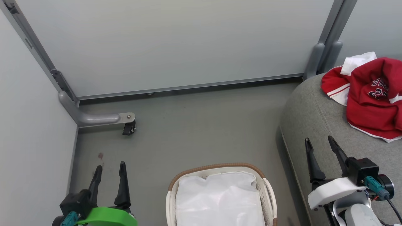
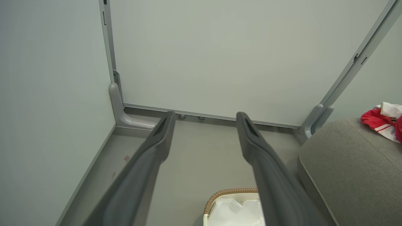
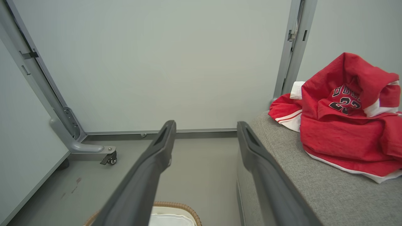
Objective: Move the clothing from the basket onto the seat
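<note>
Red clothing (image 1: 370, 106) on seat (image 1: 317, 122); head view shows basket (image 1: 216, 166); left gripper (image 1: 111, 165), right gripper (image 1: 318, 138) spread.

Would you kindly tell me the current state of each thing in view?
Clothing: crumpled in a heap on the seat.
Basket: upright on the floor, white liner showing, no red clothing visible inside.
Left gripper: open, empty, above the floor.
Right gripper: open, empty, by the seat's edge.

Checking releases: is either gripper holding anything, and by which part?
Nothing is held: left gripper and right gripper have open, empty jaws; the clothing lies on the seat.
</note>
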